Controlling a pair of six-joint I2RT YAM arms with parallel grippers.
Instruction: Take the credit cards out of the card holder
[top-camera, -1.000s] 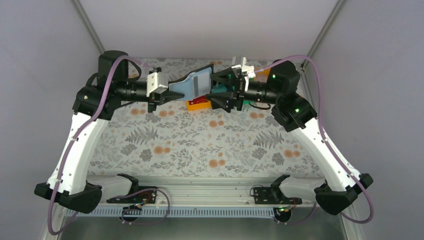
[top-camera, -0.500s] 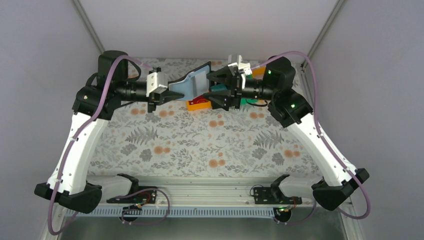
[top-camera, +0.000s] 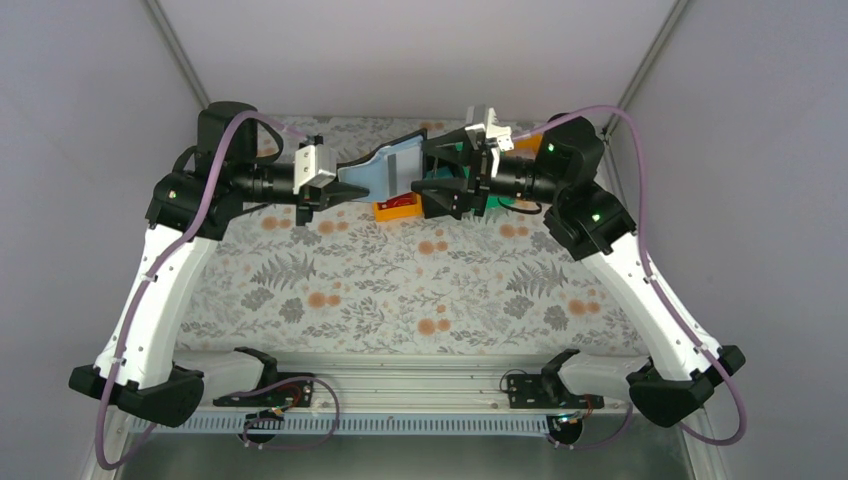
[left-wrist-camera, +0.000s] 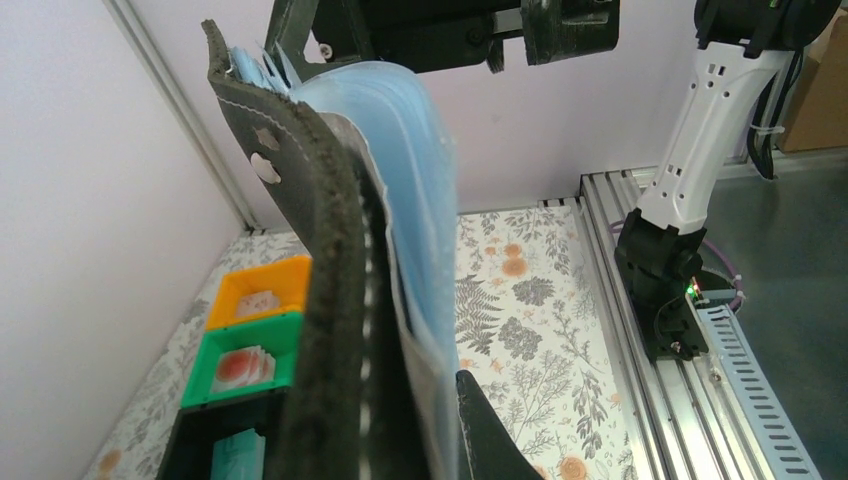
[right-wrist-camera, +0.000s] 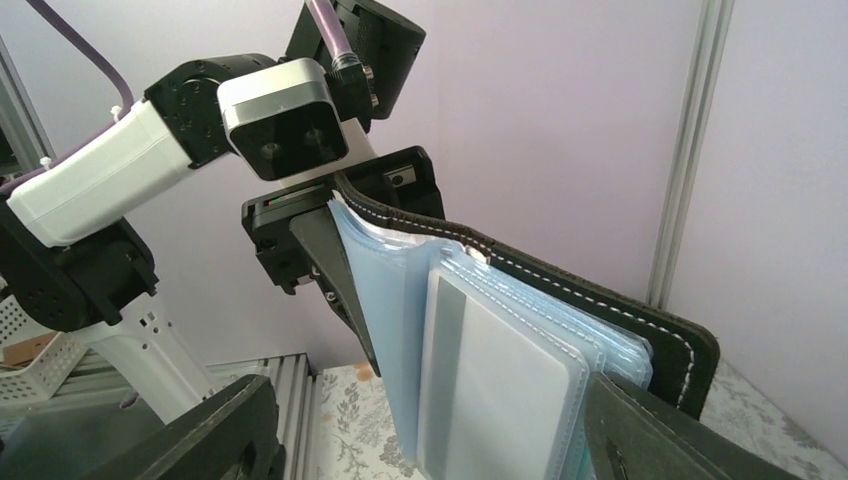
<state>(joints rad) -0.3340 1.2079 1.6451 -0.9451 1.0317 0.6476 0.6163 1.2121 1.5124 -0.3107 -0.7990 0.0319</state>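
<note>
My left pincer is pressed together on one end of the card holder, which hangs in the air over the 12 o'clock edge of the surface. My right pincer sits at the holder's 3 o'clock, spread, a finger either side of the free end, pinching nothing. The credit cards sit in soft blue sleeves. If I close here, I'd likely nip sleeve and cover together and tug the holder loose, or let a card fall.
</note>
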